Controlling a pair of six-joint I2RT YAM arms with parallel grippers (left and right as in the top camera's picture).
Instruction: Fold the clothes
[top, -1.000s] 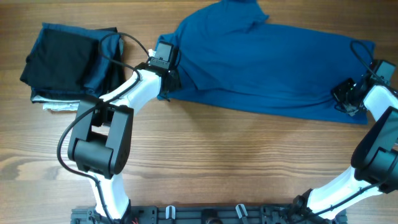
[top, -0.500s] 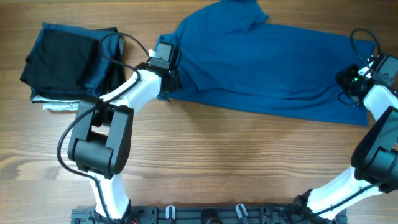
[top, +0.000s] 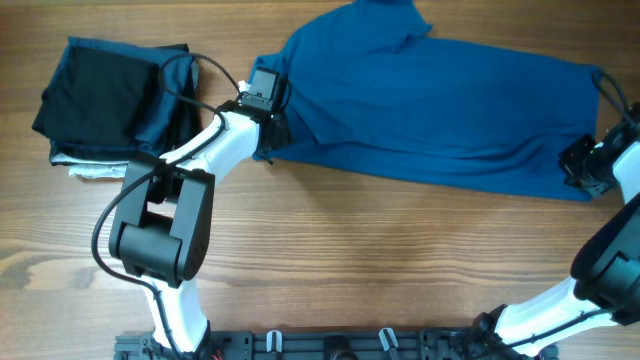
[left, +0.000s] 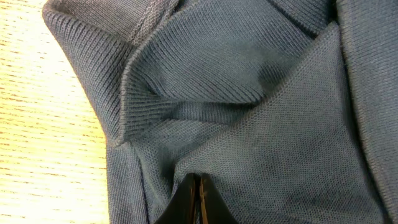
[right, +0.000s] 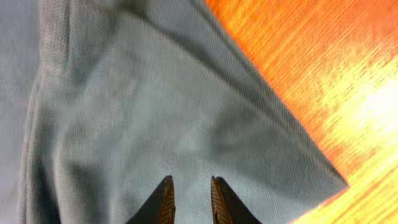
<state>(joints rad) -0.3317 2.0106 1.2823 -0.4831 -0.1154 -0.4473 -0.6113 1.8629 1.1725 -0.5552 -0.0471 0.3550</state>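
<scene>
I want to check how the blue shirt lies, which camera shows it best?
The overhead view: the blue T-shirt shows nearly whole, spread across the table. The left wrist view shows only bunched folds; the right wrist view only one corner over wood.

Left arm bent, reaching to upper left of centre; left gripper (left: 199, 182) pinched tight on T-shirt (top: 430, 100). Right arm at right edge; right gripper (right: 191, 185) jaws slightly apart.

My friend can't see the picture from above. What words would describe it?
A blue T-shirt lies spread across a wooden table, with the left gripper at its left end and the right gripper at its right end. Folded dark clothes sit in a pile at far left.
</scene>
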